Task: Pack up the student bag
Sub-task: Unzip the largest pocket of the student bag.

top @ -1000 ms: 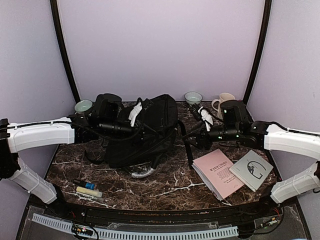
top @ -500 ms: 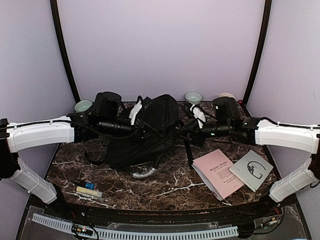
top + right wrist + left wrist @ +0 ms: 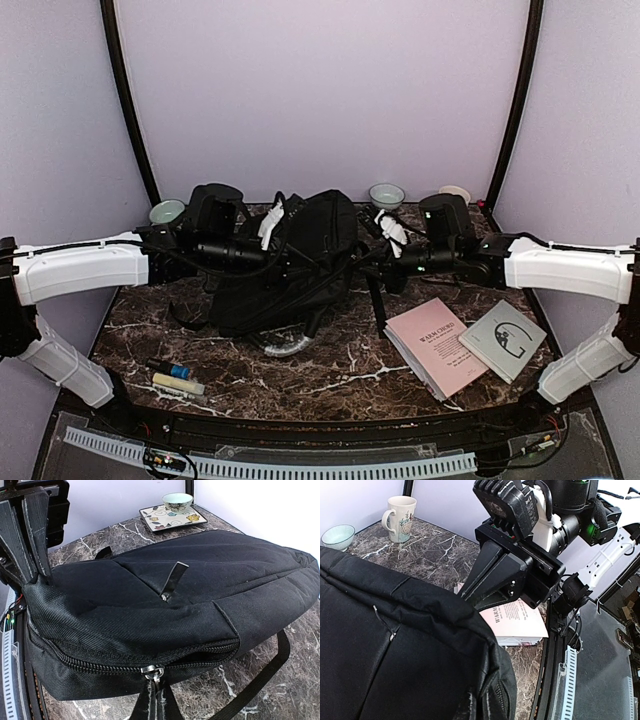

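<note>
The student bag (image 3: pixel 290 262), black fabric, stands mid-table between both arms; its strap (image 3: pixel 260 680) trails on the marble. My right gripper (image 3: pixel 157 702) is shut on the bag's metal zip pull (image 3: pixel 153 670), at the bag's right end (image 3: pixel 372 264) in the top view. The zip is closed to the left of the pull and gapes a little to its right. My left gripper (image 3: pixel 297 262) is shut on the bag's fabric a short way left of the pull. Its dark fingers (image 3: pixel 32 535) clamp the bag's edge in the right wrist view. In the left wrist view the bag (image 3: pixel 395 645) nearly buries them.
A pink book (image 3: pixel 435 345) and a grey booklet (image 3: pixel 503 340) lie front right. Pens (image 3: pixel 175 378) lie front left. Bowls (image 3: pixel 167 211) (image 3: pixel 387 194) sit along the back, one on a flowered plate (image 3: pixel 172 516). A mug (image 3: pixel 400 511) stands back right.
My right gripper moved left to the bag's end and closed on the zip pull. Its arm now covers the mug in the top view. The left arm held still.
</note>
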